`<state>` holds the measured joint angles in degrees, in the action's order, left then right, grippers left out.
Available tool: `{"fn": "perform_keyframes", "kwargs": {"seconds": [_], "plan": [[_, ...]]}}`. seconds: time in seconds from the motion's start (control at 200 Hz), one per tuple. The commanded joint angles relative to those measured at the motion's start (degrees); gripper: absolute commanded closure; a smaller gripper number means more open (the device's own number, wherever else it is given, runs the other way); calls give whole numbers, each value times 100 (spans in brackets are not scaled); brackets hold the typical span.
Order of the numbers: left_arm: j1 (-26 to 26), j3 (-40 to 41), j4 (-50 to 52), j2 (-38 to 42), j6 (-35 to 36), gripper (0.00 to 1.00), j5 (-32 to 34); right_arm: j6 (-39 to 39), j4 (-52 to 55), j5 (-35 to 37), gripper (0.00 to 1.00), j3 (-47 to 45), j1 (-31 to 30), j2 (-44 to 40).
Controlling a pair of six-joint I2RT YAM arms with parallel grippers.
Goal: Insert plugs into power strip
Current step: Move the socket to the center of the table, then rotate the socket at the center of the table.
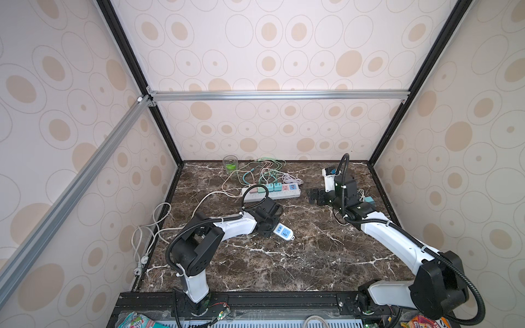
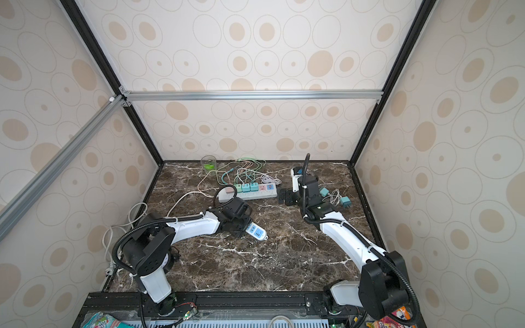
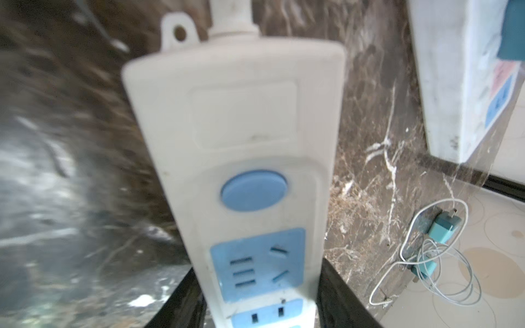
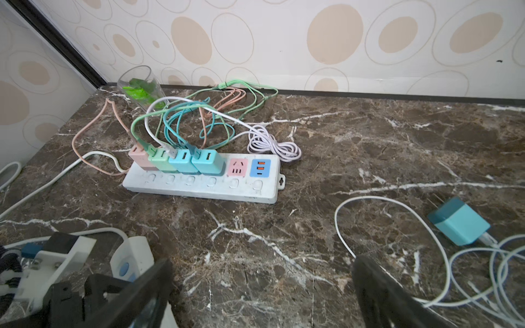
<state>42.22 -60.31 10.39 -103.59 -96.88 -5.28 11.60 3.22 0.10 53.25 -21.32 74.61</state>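
**Mia:** Fingers (image 3: pixel 179 306) of the left gripper (image 1: pixel 270 231), what do they do?

**Tom:** They sit close on both sides of a small power strip (image 3: pixel 241 170). It is white with blue holes, and it sticks out from between them. I cannot tell if it touches the brown stone table (image 1: pixel 284 269).

**Mia:** And the right gripper (image 4: pixel 264 298)?

**Tom:** Its fingers (image 4: pixel 153 289) stand wide apart, with only table between them. It hangs near the right end of the long power strip (image 4: pixel 204 184), not touching it.

**Mia:** Where are the plugs?

**Tom:** Four sit side by side in the long strip. From its left end come a pink plug (image 4: pixel 139 156), a green plug (image 4: pixel 159 162), a teal plug (image 4: pixel 183 160) and the next teal plug (image 4: pixel 206 160). Each has a thin cable in it.

**Mia:** Any more?

**Tom:** Yes. A loose teal plug (image 2: pixel 345 201) lies on the table by the right wall. The other loose plug (image 2: pixel 324 190) is just beside it. A thin white cable (image 4: pixel 335 220) loops around them.

**Mia:** What is at the back?

**Tom:** Coloured cables (image 4: pixel 224 84) lie in a tangle behind the long strip, next to a glass cup (image 4: pixel 140 85) with something green inside.
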Motion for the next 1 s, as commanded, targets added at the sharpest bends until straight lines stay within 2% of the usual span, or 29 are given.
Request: {"fn": "perform_keyframes", "kwargs": {"seconds": [0.0,0.065,0.22,0.375,0.495,0.565,0.625,0.75,0.88,0.995], "plan": [[57,-343,30,-276,-9,33,-174,174,-211,-2,0,-138,-12,-293],[62,-483,183,-259,148,23,-43,223,-247,-74,0,-268,-18,-371],[71,-543,629,213,695,2,690,303,427,-138,0,-175,-15,-355],[74,-438,717,901,1841,1,1554,751,825,-766,2,-78,-29,-33],[68,-285,771,1357,2814,2,2280,931,1215,-918,4,86,-116,332],[-23,99,368,1646,3629,2,2608,1024,1222,-896,5,47,-149,429],[-270,595,-321,1907,4323,2,2353,1189,1161,-745,3,-3,-153,458],[-1016,1618,-1737,2343,5120,2,959,1533,986,111,0,-209,-144,187],[-1556,1750,-1849,2226,5523,2,307,1457,965,833,0,-335,-112,-231],[-1615,1638,-1911,1891,5555,2,-220,907,984,744,0,-333,-109,-418]]}}
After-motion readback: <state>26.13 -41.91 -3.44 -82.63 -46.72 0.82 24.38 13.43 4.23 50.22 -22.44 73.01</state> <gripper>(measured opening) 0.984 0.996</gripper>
